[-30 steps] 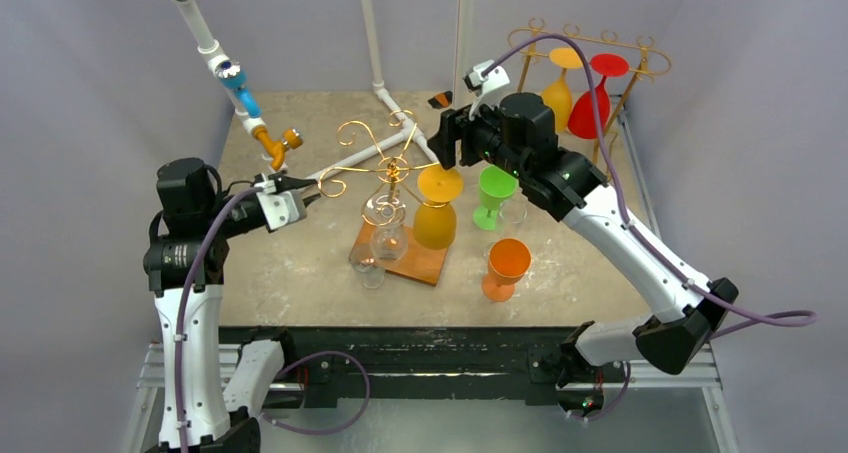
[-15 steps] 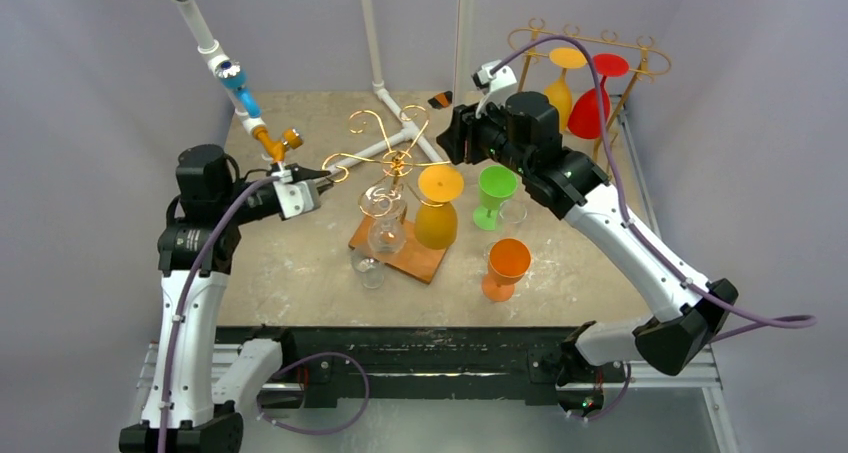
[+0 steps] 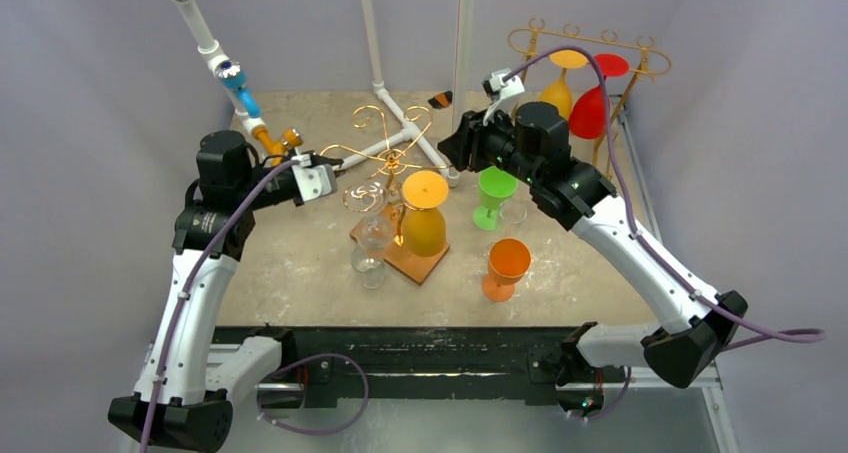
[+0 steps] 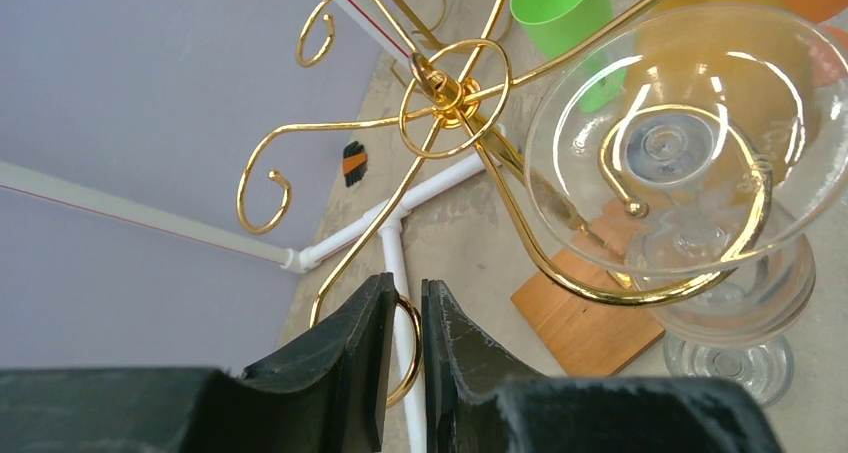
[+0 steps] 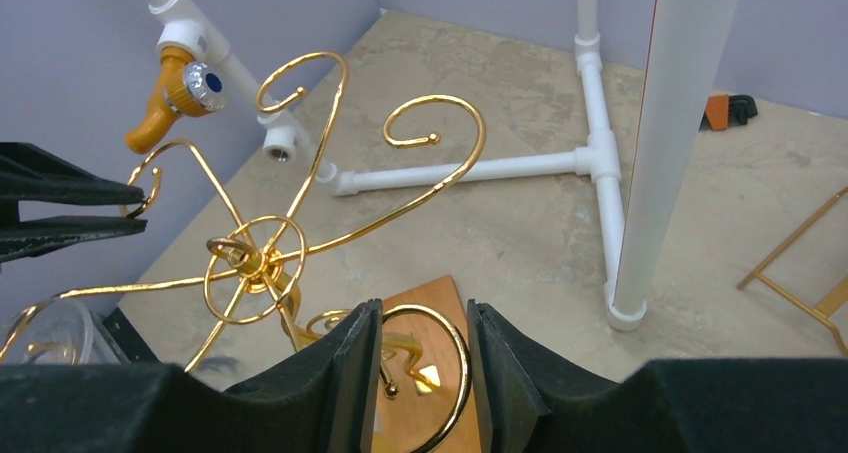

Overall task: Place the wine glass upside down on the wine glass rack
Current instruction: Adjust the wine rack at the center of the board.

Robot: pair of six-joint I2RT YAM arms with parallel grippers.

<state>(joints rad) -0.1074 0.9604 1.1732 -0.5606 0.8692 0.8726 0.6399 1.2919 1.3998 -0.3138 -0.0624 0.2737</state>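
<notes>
My left gripper [image 4: 405, 291] is nearly shut on the rack [image 4: 450, 88] — one gold wire curl runs right between its two black fingers, out at the rack's left side. My right gripper [image 5: 422, 313] is up by the rack's far right side. Its fingers are part way apart and a loop of the gold wire shows in the gap. I can't tell if they pinch it or just sit over it.

The rack is a little tree of curly gold arms. It stands on a wood base [image 3: 422, 263] in the middle of the worktop [image 3: 300, 263].

A clear glass [image 4: 690, 173] hangs upside down on the rack's near left arm, with its flat foot caught in a gold loop and its bowl below. Just beside it, a yellow glass [image 3: 425, 223] hangs upside down too — foot on top, bowl down over the wood base. More clear glass [image 3: 368, 271] shows low down at the base's near left corner. I can't tell how that one stands.

To the right of the rack a green glass [image 3: 493, 188] stands the right way up. An orange glass [image 3: 507, 263] stands a bit nearer to me. Both are apart from the rack.

White pipes [image 5: 600, 153] lie on the worktop behind the rack. In the far right corner is a second rack [image 3: 600, 39], and a red glass [image 3: 592, 108] hangs upside down on it.
</notes>
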